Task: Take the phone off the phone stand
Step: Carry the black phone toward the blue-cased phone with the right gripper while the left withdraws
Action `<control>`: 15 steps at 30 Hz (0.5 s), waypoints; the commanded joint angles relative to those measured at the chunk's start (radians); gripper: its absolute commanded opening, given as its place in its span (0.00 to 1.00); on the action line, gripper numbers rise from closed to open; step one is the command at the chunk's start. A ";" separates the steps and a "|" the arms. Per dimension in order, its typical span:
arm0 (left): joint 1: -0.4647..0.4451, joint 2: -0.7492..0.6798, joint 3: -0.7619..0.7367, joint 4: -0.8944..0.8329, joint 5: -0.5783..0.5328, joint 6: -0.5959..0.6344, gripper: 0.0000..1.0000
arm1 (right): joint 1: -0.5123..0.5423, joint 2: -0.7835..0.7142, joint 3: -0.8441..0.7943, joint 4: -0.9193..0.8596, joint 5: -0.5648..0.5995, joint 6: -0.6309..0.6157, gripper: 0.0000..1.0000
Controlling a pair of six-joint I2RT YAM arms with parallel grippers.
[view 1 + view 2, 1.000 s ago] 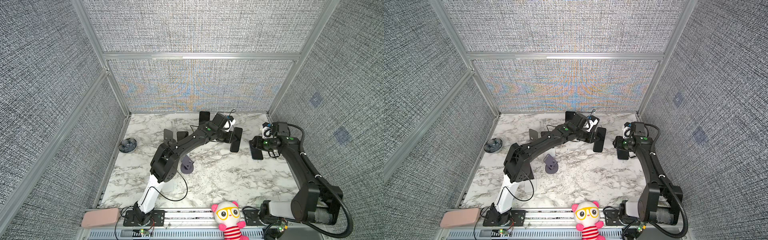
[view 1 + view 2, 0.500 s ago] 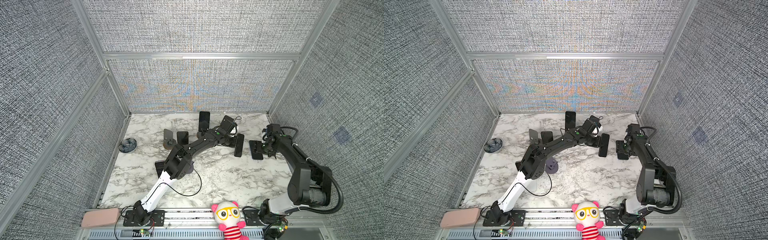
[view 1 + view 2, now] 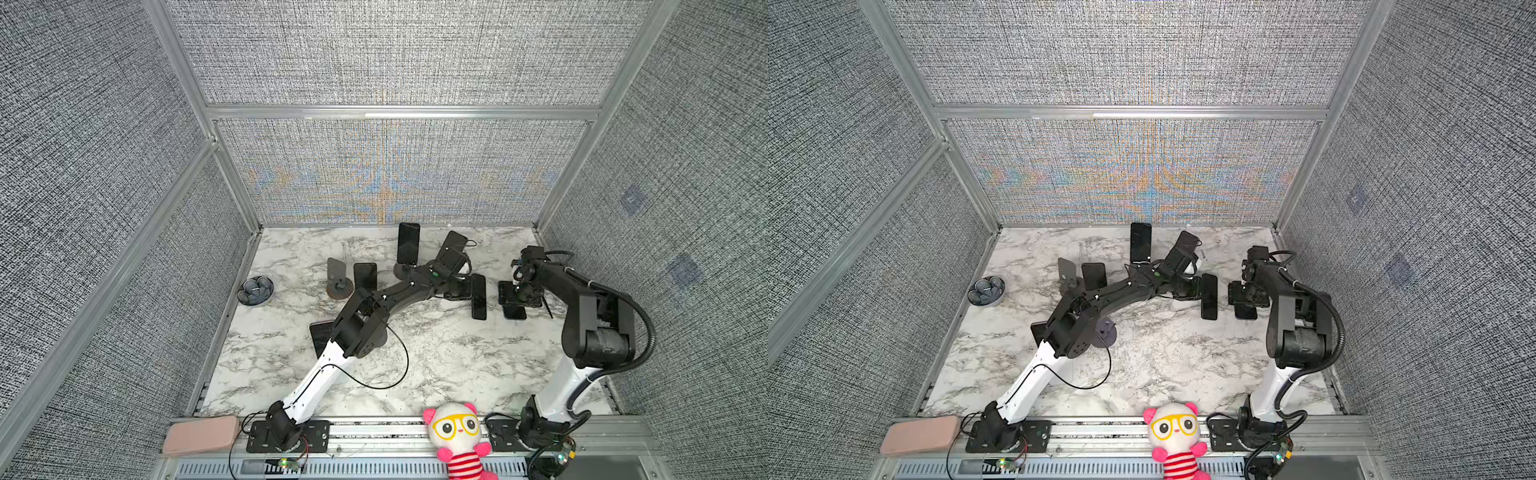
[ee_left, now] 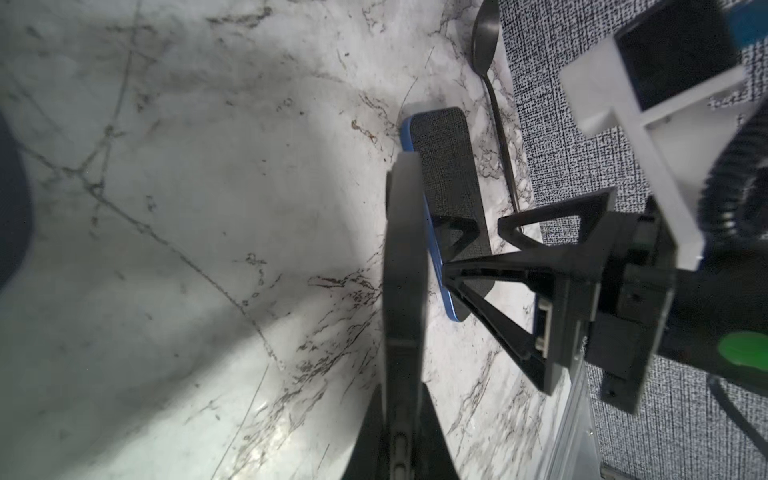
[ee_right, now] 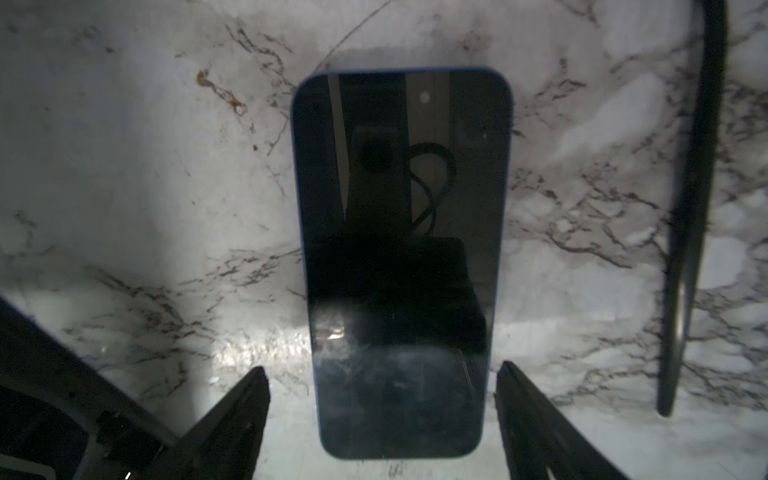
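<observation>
Right gripper (image 5: 382,368): jaws wide, straddling one end of the blue phone (image 5: 399,232), not touching it. Phone lies flat on the marble table (image 5: 145,187), screen up, long axis front to back (spoon (image 5: 690,208) lies alongside). Left gripper (image 4: 401,395) is clamped on a black phone (image 4: 405,249), seen edge-on. Farther back, another phone (image 3: 408,248) stands upright.

A white bench (image 3: 436,361) with grey marble veining forms the floor of the cell. Grey woven fabric walls (image 3: 395,174) rise from its back and both sides. They are framed by aluminium posts (image 3: 558,187) and a horizontal rail (image 3: 399,112) above the bench. A slotted metal strip (image 3: 374,434) edges its front. The light is even and soft.
</observation>
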 commanded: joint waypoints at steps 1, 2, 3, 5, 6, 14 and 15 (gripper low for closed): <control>0.003 0.016 -0.007 0.054 0.036 -0.079 0.01 | -0.001 0.030 0.020 -0.003 -0.003 -0.026 0.81; 0.003 0.021 -0.007 0.056 0.039 -0.089 0.03 | -0.003 0.038 0.025 -0.006 0.001 -0.028 0.81; 0.003 0.025 -0.007 0.059 0.043 -0.094 0.05 | -0.005 0.049 0.030 -0.006 -0.002 -0.028 0.81; 0.003 0.034 -0.007 0.060 0.055 -0.105 0.07 | -0.007 0.067 0.041 -0.014 -0.010 -0.030 0.81; 0.005 0.039 -0.007 0.061 0.063 -0.108 0.08 | -0.007 0.073 0.045 -0.019 -0.009 -0.032 0.80; 0.012 0.024 -0.094 0.089 0.070 -0.128 0.10 | -0.014 0.081 0.056 -0.049 -0.014 -0.054 0.74; 0.011 0.023 -0.110 0.095 0.068 -0.132 0.11 | -0.014 0.080 0.056 -0.055 -0.014 -0.053 0.72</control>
